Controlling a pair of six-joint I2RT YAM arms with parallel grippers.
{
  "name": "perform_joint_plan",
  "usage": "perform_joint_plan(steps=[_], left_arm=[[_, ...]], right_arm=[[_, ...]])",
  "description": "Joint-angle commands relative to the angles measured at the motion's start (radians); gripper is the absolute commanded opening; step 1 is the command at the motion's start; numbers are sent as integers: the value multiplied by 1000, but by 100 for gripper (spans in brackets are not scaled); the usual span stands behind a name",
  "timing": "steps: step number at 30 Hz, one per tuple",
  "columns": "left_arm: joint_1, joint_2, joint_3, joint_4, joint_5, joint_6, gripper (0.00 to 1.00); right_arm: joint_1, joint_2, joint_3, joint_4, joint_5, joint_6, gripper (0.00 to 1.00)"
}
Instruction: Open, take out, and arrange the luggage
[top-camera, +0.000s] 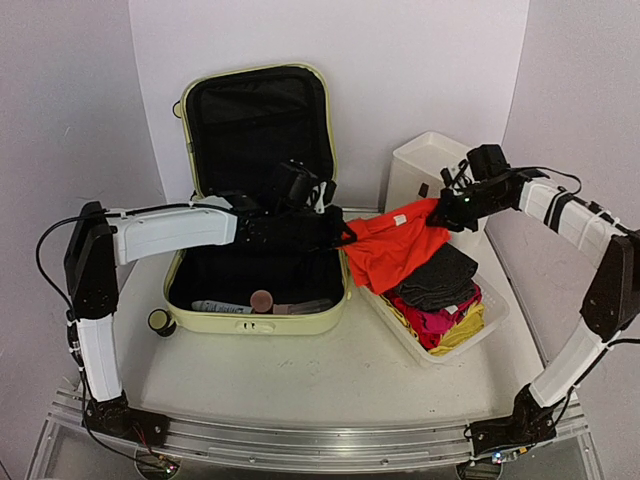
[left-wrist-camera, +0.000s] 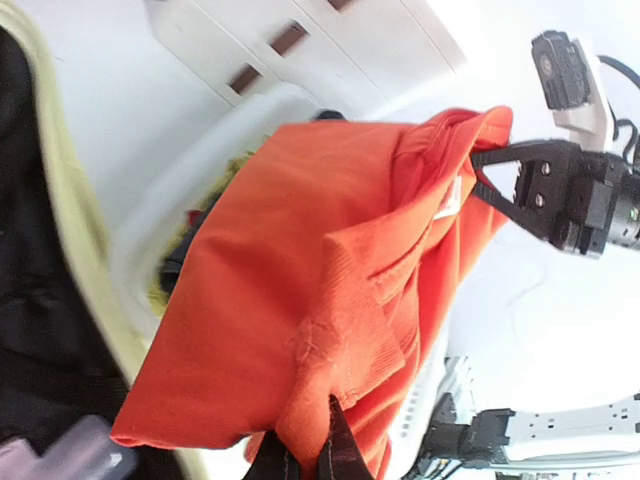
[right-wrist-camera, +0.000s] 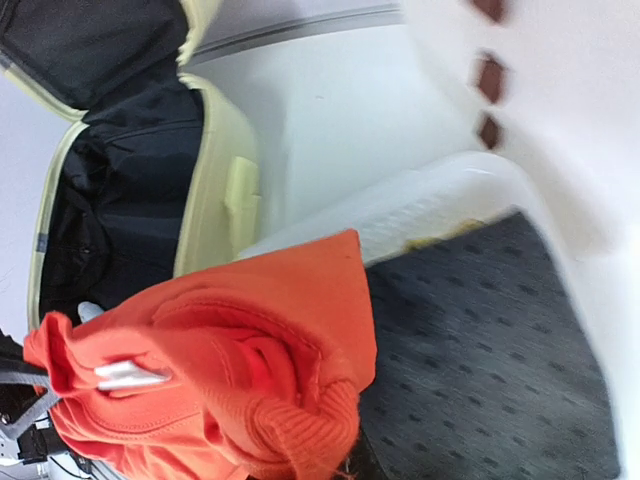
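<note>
The luggage (top-camera: 255, 320), a pale yellow-green suitcase, lies open with its black-lined lid (top-camera: 258, 120) propped against the back wall. An orange garment (top-camera: 395, 250) hangs stretched between both grippers, above the gap between the suitcase and the white basket (top-camera: 495, 318). My left gripper (top-camera: 347, 236) reaches across the suitcase and is shut on the garment's left end; in the left wrist view its fingertips (left-wrist-camera: 338, 440) pinch a fold of the orange garment (left-wrist-camera: 320, 290). My right gripper (top-camera: 436, 213) is shut on the right end. The orange garment (right-wrist-camera: 230, 370) mostly hides that gripper's fingers in the right wrist view.
The basket holds folded clothes: a dark grey piece (top-camera: 435, 275) on top, pink (top-camera: 445, 318) and yellow (top-camera: 465, 330) beneath. A white three-drawer box (top-camera: 425, 165) stands behind it. A tube and a brown-capped bottle (top-camera: 261, 298) lie in the suitcase's front. A black caster wheel (top-camera: 160, 321) sticks out at its left corner.
</note>
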Motion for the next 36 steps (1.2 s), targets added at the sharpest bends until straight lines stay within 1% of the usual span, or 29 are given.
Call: perform_joint_plan(steps=[1,5,9,12,13,14,16,19,23,27,33,36], left_arm=[[-54,49,112,53,36,-73,0],[-116,61,116,54,6,-99,0],[-148,81,124,53,27,-130,0],[-157,100,135,53,48,-153,0],[-157,106,142,54,61,-166,0],[-158,109,156,53,71,-170,0],[-163,103,184,52,70,-157,0],[-173,66,191,53,35,-118,0],[-195,15,170,51,4,-61,0],[-228,-17,142,50,-33,-45,0],[-240,-9,145,50,-39,-60,0],[-239,8,155,49,-54,-56,1]], right_arm=[[-98,-69,-17,-138,0,-100,1],[-124,-59,-26,-224,91,-142,4],[-124,-45,-23,-254,196,-145,5],[-124,-26,3,-279,276,-152,5],[-124,-18,18,-295,300,-154,2],[-125,-17,33,-308,306,-156,1],[-126,-35,56,-315,269,-161,1],[-125,-77,82,-325,210,-153,2],[-125,-140,94,-366,234,-155,3],[-125,-188,77,-382,250,-153,3],[-126,-162,89,-397,267,-150,5],[-125,-105,98,-392,280,-157,7]])
